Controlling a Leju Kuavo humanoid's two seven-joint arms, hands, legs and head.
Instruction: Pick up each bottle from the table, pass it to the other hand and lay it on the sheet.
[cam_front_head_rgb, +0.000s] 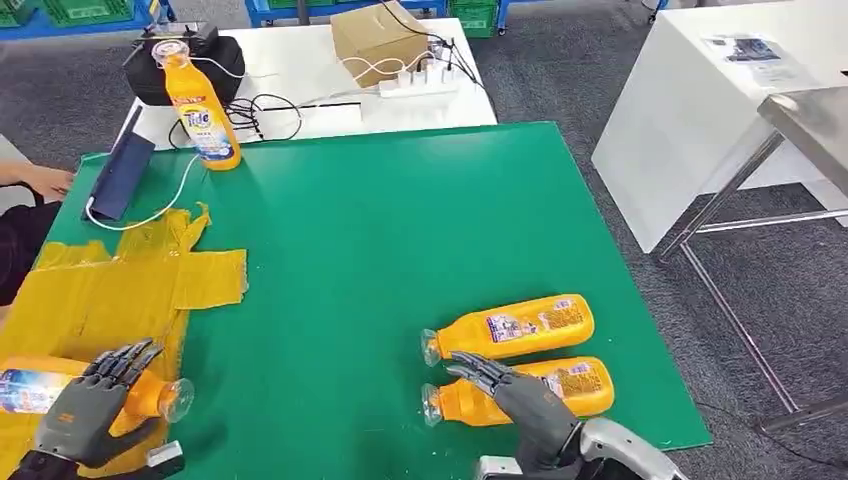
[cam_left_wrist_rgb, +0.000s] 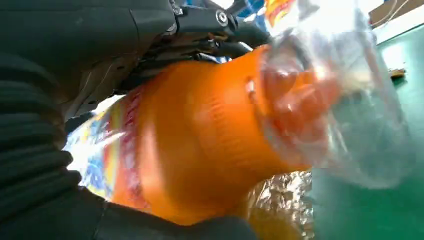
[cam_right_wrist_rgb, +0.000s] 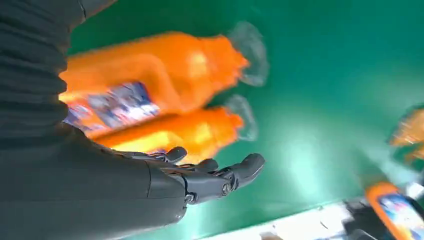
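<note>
Orange "Tide" bottle (cam_front_head_rgb: 201, 113) upright at green table's (cam_front_head_rgb: 400, 230) far corner.

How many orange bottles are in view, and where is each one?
4. One standing bottle at the table's far left; two lying bottles near the right hand; one held bottle in the left hand over the yellow sheet.

- Left hand (cam_left_wrist_rgb: 75, 120) grips 1 orange bottle (cam_left_wrist_rgb: 200, 145), clear cap (cam_left_wrist_rgb: 345, 100) pointing away.
- Crinkled yellow sheet (cam_left_wrist_rgb: 280, 192) beneath, on green table (cam_left_wrist_rgb: 370, 210).
</note>
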